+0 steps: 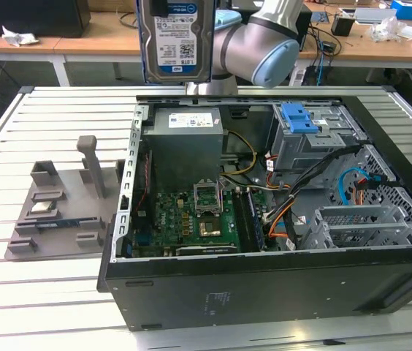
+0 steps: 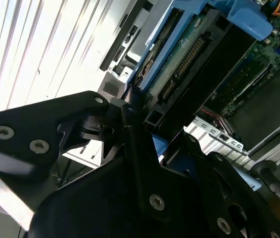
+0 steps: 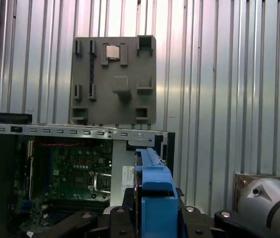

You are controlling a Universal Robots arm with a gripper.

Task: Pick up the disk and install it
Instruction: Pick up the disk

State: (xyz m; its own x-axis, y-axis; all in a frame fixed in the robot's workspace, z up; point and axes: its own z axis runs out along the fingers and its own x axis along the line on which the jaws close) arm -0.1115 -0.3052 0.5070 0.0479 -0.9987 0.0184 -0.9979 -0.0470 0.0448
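The disk (image 1: 175,40), a silver drive with a white-and-blue label in a blue carrier, hangs upright high above the back-left corner of the open computer case (image 1: 264,292). Behind it bends the grey arm (image 1: 264,47). In the second wrist view my black gripper (image 2: 142,131) is shut on the disk's (image 2: 184,54) near end, its connector side facing the camera. In the first wrist view the blue carrier edge (image 3: 152,181) stands between the black fingers (image 3: 88,218), with the case's board and the slatted table below.
Inside the case are the power supply (image 1: 188,139), the green motherboard (image 1: 191,219), cables, and a grey drive cage with a blue latch (image 1: 299,117). A grey fixture plate (image 1: 60,212) with a small square chip (image 1: 43,207) lies at the exterior view's left.
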